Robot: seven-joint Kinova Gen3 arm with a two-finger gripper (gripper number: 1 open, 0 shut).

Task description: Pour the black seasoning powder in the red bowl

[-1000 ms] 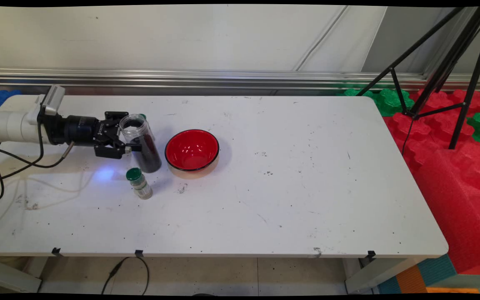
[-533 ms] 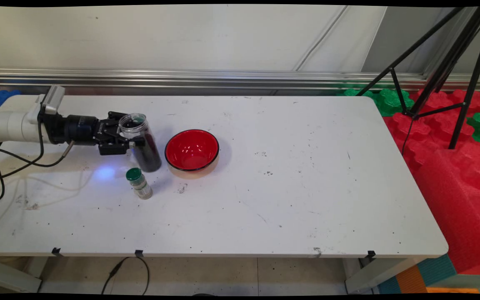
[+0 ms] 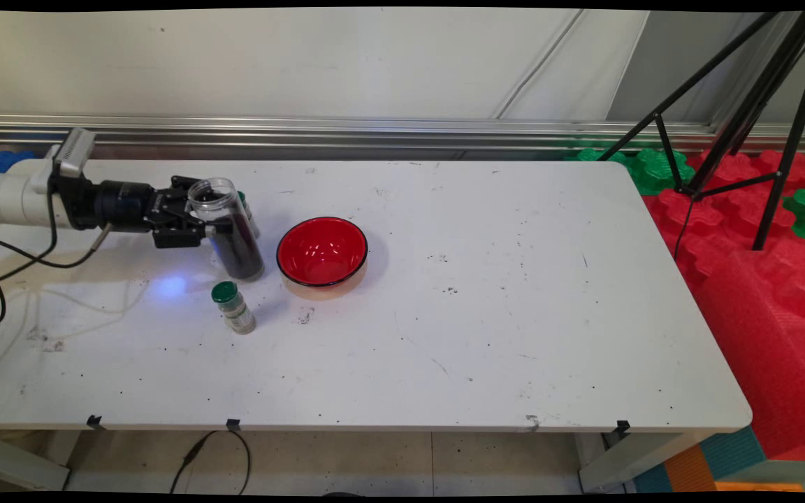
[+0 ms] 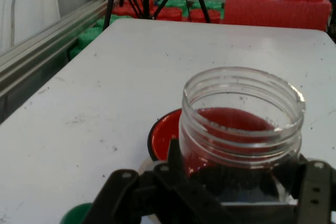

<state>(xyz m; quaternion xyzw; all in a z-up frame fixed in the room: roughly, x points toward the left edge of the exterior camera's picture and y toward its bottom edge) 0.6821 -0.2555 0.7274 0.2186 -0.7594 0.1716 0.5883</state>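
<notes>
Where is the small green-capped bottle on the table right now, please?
In the main view the small green-capped bottle stands on the table's left part, just nearer the camera than the open jar in the gripper, left of the red bowl.

No legible text, brand, number or sign anywhere in either view. Pale label on small green-capped bottle (image 3: pixel 233 306) too small to read. Faint light marking on black wrist just behind gripper (image 3: pixel 215 225), not decipherable. Clear open jar (image 3: pixel 228 227) unlabelled, red bowl (image 3: pixel 321 251) plain, desk (image 3: pixel 486 307) bearing only scuffs and specks.
</notes>
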